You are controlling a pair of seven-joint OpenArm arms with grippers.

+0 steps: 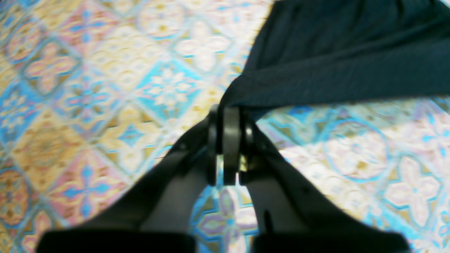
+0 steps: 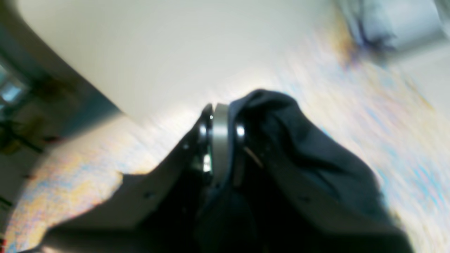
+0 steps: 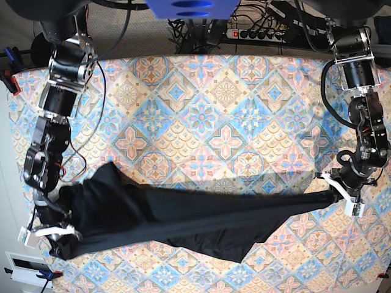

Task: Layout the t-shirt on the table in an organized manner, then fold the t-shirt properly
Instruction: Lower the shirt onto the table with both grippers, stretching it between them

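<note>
I am holding the shirt (image 3: 183,217) stretched above the counter (image 3: 201,116), left fingers (image 1: 230,116) and right fingers (image 2: 219,116) each clamping one end.

Black arms (image 3: 52,131), silver joints, dark fingers (image 1: 230,140)

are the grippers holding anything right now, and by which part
Both hold the t-shirt, stretched between them over the table. The left gripper pinches a bunched end of it; the right gripper clamps the opposite end. Which part exactly cannot be told.
</note>
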